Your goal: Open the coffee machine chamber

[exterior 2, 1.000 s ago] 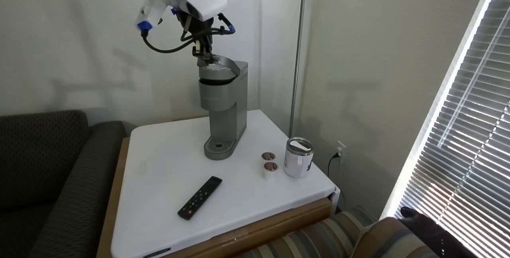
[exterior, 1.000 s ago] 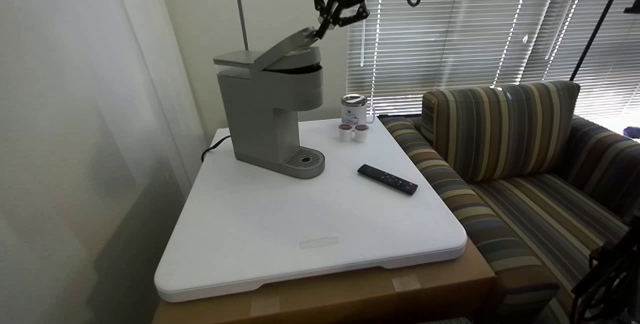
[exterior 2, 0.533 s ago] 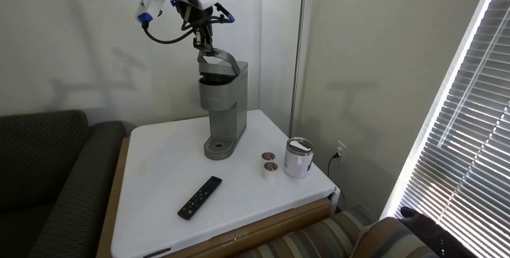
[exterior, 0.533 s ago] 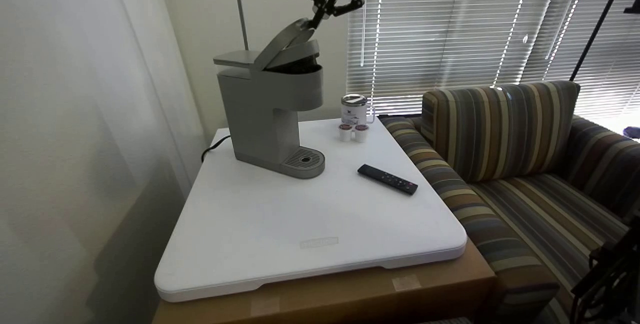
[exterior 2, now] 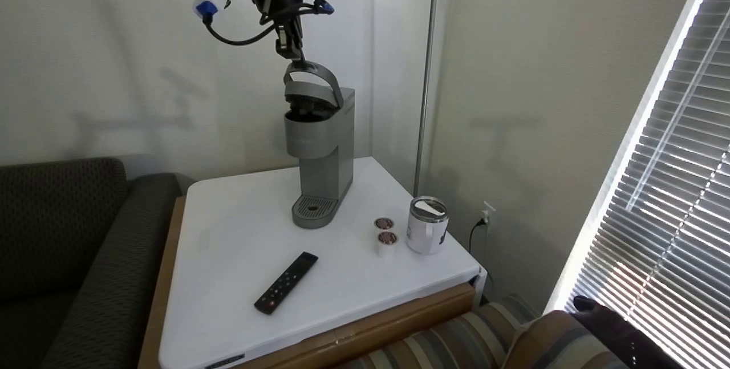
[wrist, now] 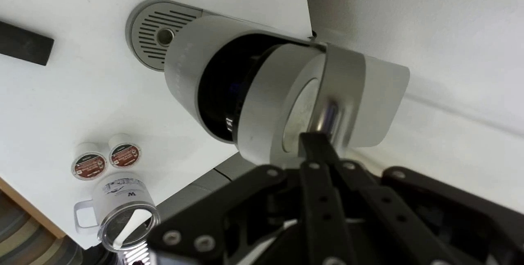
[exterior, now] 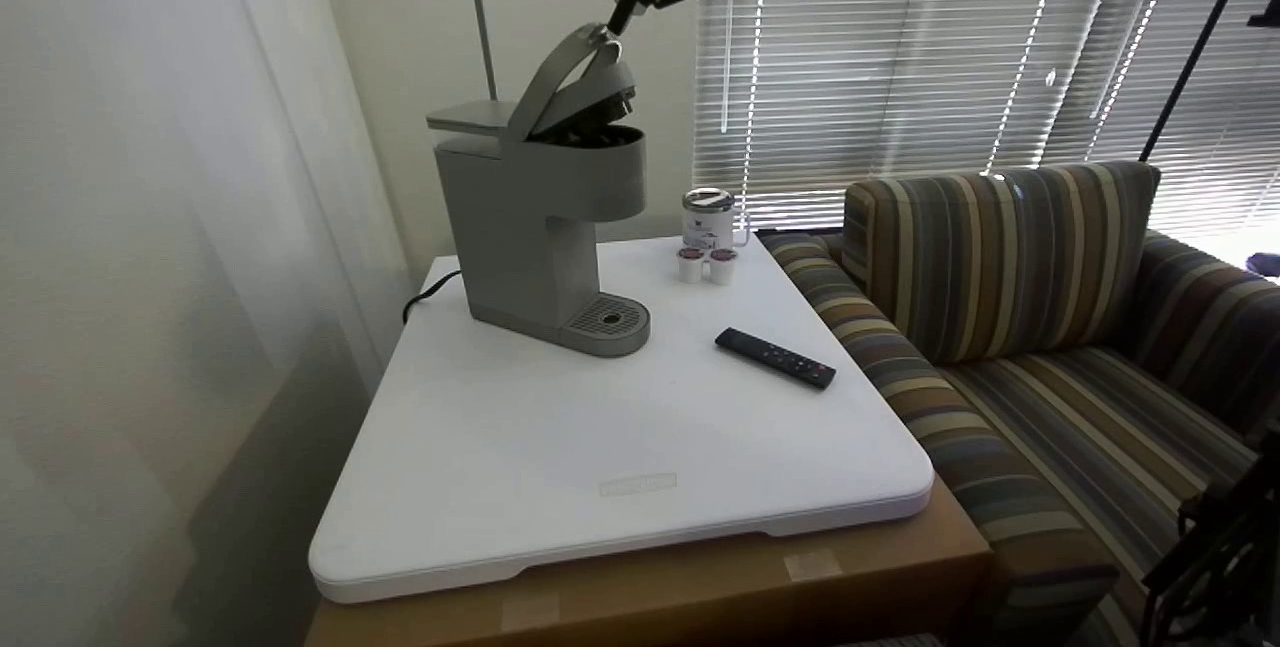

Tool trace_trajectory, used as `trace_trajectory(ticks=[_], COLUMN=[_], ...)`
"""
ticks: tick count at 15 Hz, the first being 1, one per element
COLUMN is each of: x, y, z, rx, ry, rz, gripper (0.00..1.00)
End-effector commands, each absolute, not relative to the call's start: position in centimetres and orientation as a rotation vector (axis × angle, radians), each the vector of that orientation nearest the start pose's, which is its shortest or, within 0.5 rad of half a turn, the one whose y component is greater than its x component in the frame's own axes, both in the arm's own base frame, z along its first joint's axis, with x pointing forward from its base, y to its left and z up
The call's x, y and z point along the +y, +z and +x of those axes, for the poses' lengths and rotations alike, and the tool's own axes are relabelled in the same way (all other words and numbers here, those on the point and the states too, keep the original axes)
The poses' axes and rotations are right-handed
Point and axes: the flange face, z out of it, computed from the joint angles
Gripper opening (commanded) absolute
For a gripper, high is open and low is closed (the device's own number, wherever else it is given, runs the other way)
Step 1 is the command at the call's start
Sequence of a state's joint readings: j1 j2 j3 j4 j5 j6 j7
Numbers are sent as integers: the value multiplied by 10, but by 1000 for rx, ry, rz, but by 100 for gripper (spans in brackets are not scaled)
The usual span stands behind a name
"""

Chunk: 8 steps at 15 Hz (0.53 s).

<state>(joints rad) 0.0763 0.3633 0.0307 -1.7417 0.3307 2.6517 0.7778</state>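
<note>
Atop the grey pod coffee maker, the chamber gapes wider than a second ago.
The coffee maker stands on the white tabletop; above its body the lid handle has swung higher, raising the lid, so opening seems well along, perhaps not complete. Topmost, over the coffee maker's front, the Robotiq gripper, fingers drawn narrowly together, touches the handle's edge; whether it pinches or pushes, I cannot tell.

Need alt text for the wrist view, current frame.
Closed Robotiq gripper at the raised handle of a grey pod coffee machine, seen from above, its lid tilted up over the dark, partly open chamber. On the white table: two coffee pods, a white lidded mug and one end of a black remote.
</note>
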Motion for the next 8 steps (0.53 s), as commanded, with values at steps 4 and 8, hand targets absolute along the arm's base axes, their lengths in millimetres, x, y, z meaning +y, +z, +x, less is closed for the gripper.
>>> trace_trajectory(ticks=[4, 8], x=[66, 62], y=[443, 444], z=[706, 704], rx=[1179, 1198], ry=[-478, -497], rz=[-2383, -2366], gripper=[0, 0])
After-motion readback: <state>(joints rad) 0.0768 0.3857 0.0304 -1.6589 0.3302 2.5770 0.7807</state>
